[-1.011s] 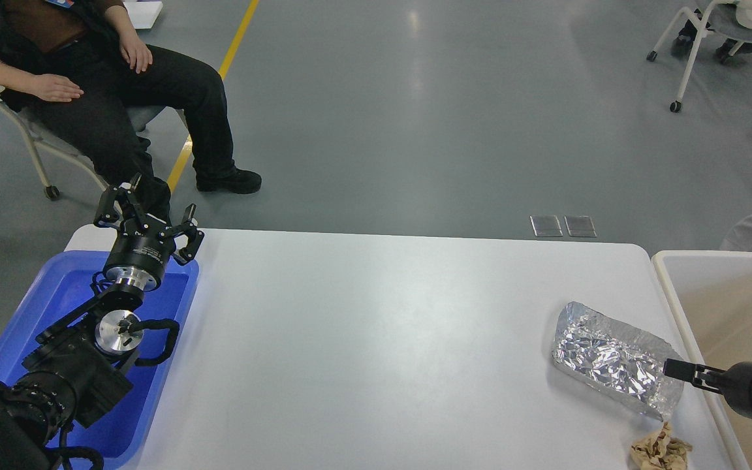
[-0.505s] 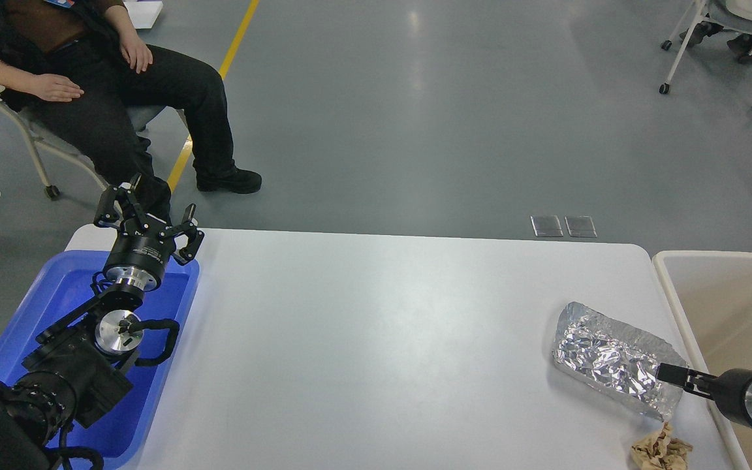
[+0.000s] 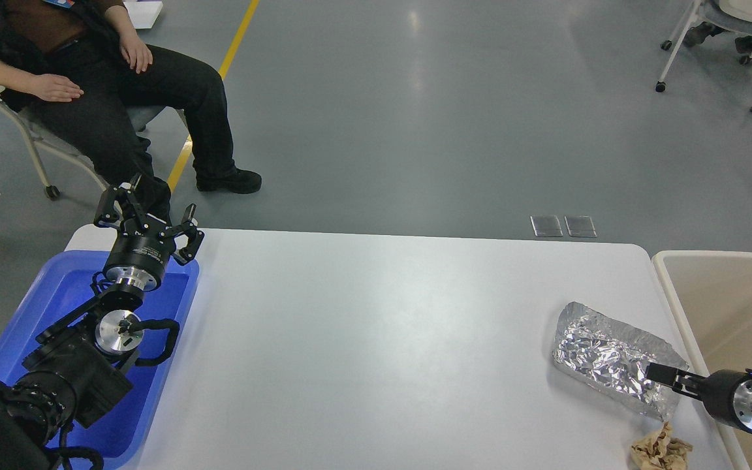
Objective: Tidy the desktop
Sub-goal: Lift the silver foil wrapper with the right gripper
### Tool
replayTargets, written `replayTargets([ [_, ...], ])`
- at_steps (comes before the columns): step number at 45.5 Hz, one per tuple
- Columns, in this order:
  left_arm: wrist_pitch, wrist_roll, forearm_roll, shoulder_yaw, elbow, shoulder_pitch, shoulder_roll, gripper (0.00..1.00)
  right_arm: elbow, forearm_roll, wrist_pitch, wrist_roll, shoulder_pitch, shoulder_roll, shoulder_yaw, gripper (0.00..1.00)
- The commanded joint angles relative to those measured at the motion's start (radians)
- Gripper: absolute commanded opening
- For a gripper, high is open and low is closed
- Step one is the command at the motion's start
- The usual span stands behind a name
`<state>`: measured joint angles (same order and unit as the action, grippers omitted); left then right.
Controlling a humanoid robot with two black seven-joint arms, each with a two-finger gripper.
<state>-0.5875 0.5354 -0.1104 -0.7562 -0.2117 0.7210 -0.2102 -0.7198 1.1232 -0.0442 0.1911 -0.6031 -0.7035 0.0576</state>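
Observation:
The white desktop (image 3: 376, 339) holds a crumpled silver foil tray (image 3: 601, 356) near its right edge and a crumpled brown paper wad (image 3: 660, 449) at the front right corner. My right gripper (image 3: 662, 377) comes in from the right and reaches over the foil tray's near right corner. It is seen dark and side-on, so I cannot tell its fingers apart. My left gripper (image 3: 147, 214) is open and empty, pointing up and away above the far end of the blue tray (image 3: 56, 294).
A beige bin (image 3: 728, 307) stands right of the desktop, beside my right arm. A seated person (image 3: 89, 78) is beyond the table's far left corner. Wheeled chairs (image 3: 728, 39) stand far back right.
My right gripper has moved left and slightly down, further over the foil tray's corner. The left arm has not moved. The foil tray has stayed in place.

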Motion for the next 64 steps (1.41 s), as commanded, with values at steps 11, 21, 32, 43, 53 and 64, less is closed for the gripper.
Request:
replayTargets([
  [11, 0.0, 0.0, 0.0, 0.0, 0.0, 0.0, 0.0, 1.0, -0.004, -0.003, 0.001, 0.002, 0.013, 0.002, -0.032, 0.0],
  [21, 0.0, 0.0, 0.0, 0.0, 0.0, 0.0, 0.0, 1.0, -0.004, -0.005, 0.006, 0.047, 0.013, -0.002, -0.019, 0.0],
  [32, 0.0, 0.0, 0.0, 0.0, 0.0, 0.0, 0.0, 1.0, -0.004, -0.063, 0.006, 0.073, 0.009, -0.007, -0.018, 0.0],
  [43, 0.0, 0.0, 0.0, 0.0, 0.0, 0.0, 0.0, 1.0, -0.006, -0.088, 0.0, 0.096, 0.008, -0.008, -0.018, 0.0],
  [53, 0.0, 0.0, 0.0, 0.0, 0.0, 0.0, 0.0, 1.0, -0.079, -0.244, -0.066, 0.111, -0.012, -0.057, -0.016, 0.0],
  [64, 0.0, 0.0, 0.0, 0.0, 0.0, 0.0, 0.0, 1.0, -0.262, -0.341, -0.15, 0.099, -0.136, -0.244, -0.019, 0.0],
])
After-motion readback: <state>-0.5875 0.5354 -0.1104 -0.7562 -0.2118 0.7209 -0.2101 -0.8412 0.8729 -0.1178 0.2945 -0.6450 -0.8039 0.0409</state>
